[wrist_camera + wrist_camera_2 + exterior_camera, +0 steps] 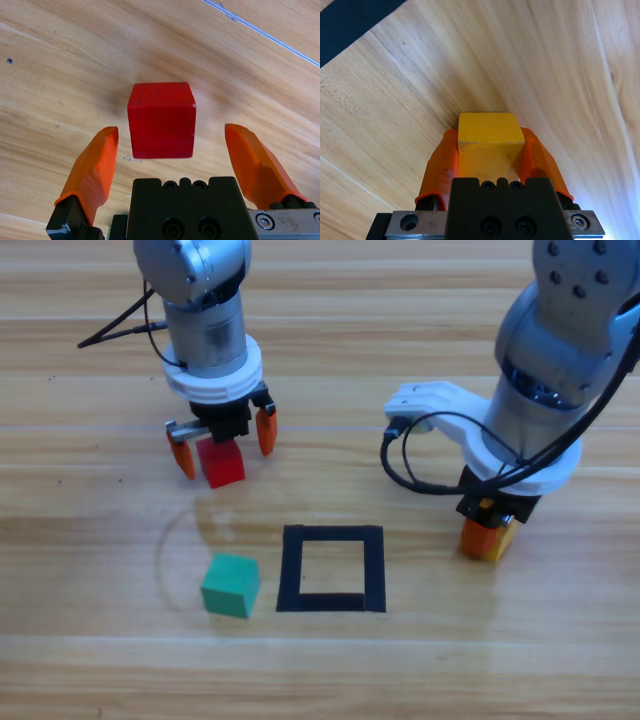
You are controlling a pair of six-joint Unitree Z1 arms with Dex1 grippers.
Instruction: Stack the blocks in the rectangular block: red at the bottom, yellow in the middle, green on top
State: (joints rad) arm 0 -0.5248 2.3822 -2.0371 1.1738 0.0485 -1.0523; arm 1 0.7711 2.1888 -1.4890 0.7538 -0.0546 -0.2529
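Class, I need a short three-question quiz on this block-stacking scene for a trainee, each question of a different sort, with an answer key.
1. True or false: the left tool is open around the red cube.
2. Which cube does the right tool grip? A) green B) yellow C) red
3. Fill in: the green cube sits just ____ the black tape rectangle, on its left.

Key:
1. True; both jaws stand apart from the cube's sides.
2. B, the yellow cube.
3. Outside; nothing lies inside the outline.
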